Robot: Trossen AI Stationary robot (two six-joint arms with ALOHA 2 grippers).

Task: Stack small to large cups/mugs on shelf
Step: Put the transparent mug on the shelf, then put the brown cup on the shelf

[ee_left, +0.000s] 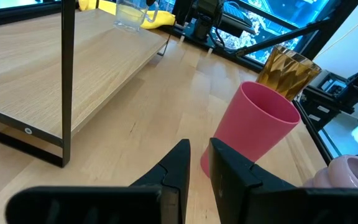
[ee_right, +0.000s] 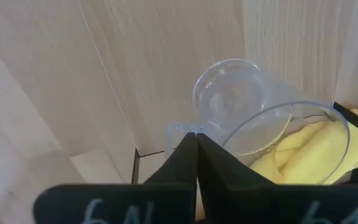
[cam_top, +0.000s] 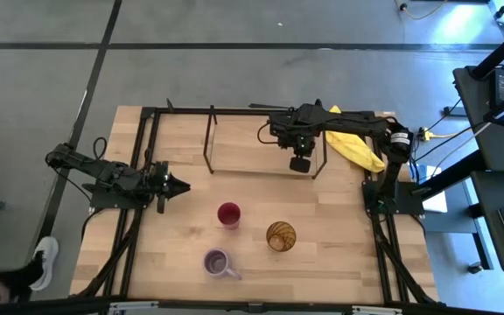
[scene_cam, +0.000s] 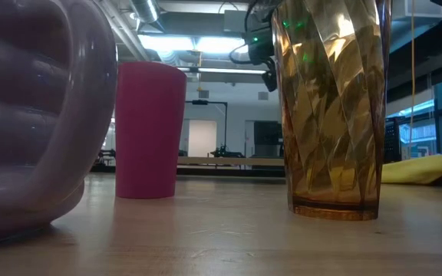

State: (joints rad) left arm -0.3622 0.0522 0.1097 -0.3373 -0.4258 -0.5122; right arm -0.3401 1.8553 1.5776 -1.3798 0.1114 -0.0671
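The shelf (cam_top: pixel 234 140) stands along the table's far side. The small clear glass (ee_right: pixel 241 106) stands at its right end, also seen in the left wrist view (ee_left: pixel 131 14). My right gripper (cam_top: pixel 300 164) hangs over it, shut, its tips (ee_right: pixel 196 134) by the glass's rim. The magenta cup (cam_top: pixel 228 213), amber tumbler (cam_top: pixel 280 236) and lavender mug (cam_top: pixel 218 262) stand upright on the tabletop nearer the front. My left gripper (cam_top: pixel 182 185) waits at the table's left, pointing at the magenta cup (ee_left: pixel 260 130), with a narrow gap between its fingers (ee_left: pixel 199 144). My right gripper's shut fingertips show right in front of the clear glass's rim (ee_right: pixel 222 144) and a clear handle-like piece (ee_right: pixel 178 134), coming from above. I cannot tell whether they touch the glass.
A yellow cloth (cam_top: pixel 353 147) lies bunched at the shelf's right end, beside the glass. The shelf's thin black rods (ee_left: pixel 67 74) rise around its wood board. Bare tabletop lies between the left gripper and the cups. The table frame's black bars run along both sides.
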